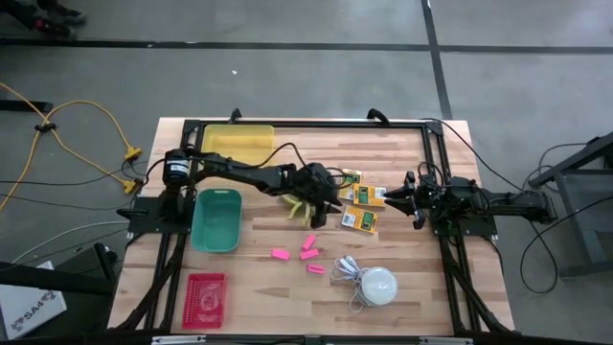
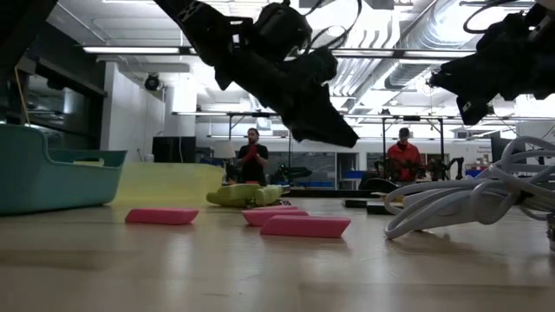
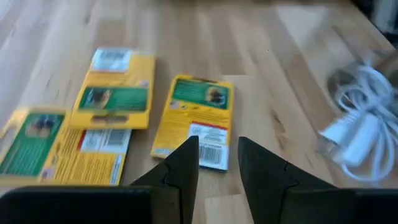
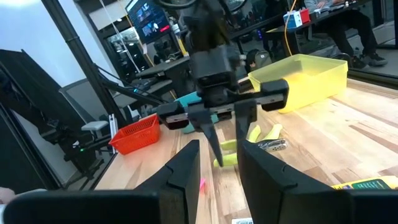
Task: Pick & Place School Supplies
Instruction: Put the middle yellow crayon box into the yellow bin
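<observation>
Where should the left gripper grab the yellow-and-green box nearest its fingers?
Probably from straight above, jaws across the two long edges of the nearest box. It lies flat and apart from the other two boxes, with bare wood on both sides for the left gripper.

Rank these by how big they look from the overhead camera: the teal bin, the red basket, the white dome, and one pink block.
1. Teal bin
2. Red basket, a bit smaller
3. White dome
4. Pink block, by far the smallest
</observation>
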You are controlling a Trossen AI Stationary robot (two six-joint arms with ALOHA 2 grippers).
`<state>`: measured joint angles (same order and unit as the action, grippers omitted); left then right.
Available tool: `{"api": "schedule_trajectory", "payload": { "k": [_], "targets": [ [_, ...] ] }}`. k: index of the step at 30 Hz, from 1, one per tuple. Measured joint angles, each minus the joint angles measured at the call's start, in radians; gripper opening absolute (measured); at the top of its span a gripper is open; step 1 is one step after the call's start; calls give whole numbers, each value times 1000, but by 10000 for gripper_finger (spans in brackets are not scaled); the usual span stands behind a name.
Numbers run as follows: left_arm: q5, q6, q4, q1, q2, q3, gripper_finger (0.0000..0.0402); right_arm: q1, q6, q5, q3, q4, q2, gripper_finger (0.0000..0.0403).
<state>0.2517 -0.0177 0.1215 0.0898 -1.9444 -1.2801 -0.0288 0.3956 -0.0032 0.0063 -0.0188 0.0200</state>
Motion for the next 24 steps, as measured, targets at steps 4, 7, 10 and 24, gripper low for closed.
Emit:
{"api": "schedule_trajectory", "payload": {
  "k": [4, 7, 10, 24],
  "targets": [
    [-13, -182, 100, 0, -18, -1, 108, 0, 0, 0, 0, 0, 0, 95],
    [-59, -348, 174, -1, -35, -3, 108, 0, 0, 0, 0, 1, 0, 95],
    [-130, -475, 201, -1, -38, 1, 108, 0, 0, 0, 0, -1, 0, 95],
    [-267, -726, 218, -11, -62, -1, 108, 0, 0, 1, 0, -5, 0, 95]
  ]
}}
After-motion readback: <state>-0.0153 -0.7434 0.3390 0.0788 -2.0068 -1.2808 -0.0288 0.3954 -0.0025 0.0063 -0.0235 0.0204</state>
